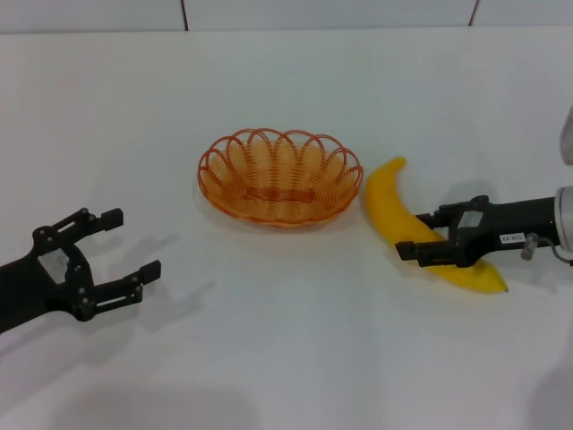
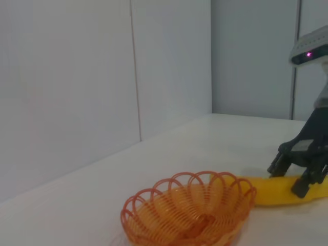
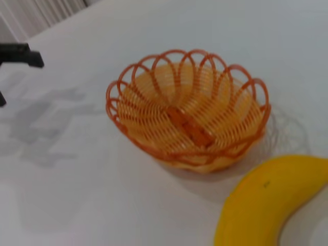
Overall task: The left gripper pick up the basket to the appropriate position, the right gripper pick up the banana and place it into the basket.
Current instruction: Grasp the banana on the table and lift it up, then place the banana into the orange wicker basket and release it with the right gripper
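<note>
1. The right gripper (image 1: 428, 238) has its two black fingers set across the middle of the banana (image 1: 405, 218), one on each flank; they are only starting to close onto it, while the fruit lies on the white table (image 1: 286, 358).
2. The banana is smooth, bright yellow and plastic-looking, curving from a tip near the basket down toward the five o'clock corner of the head view.
3. The basket (image 1: 280, 176) sits near the table's centre, at about nine o'clock from the banana's upper tip — just beside it, a sliver of table between them. It is a shallow oval of orange looped wire with a scalloped rim, and nothing lies in it.
4. The right arm reaches in from three o'clock, low and slanting down, a small white label on its black body.
5. The left gripper (image 1: 131, 244) hovers at about eight o'clock from the basket, well apart from it, jaws spread wide and gripping nothing — fingers pointing toward the basket.
</note>
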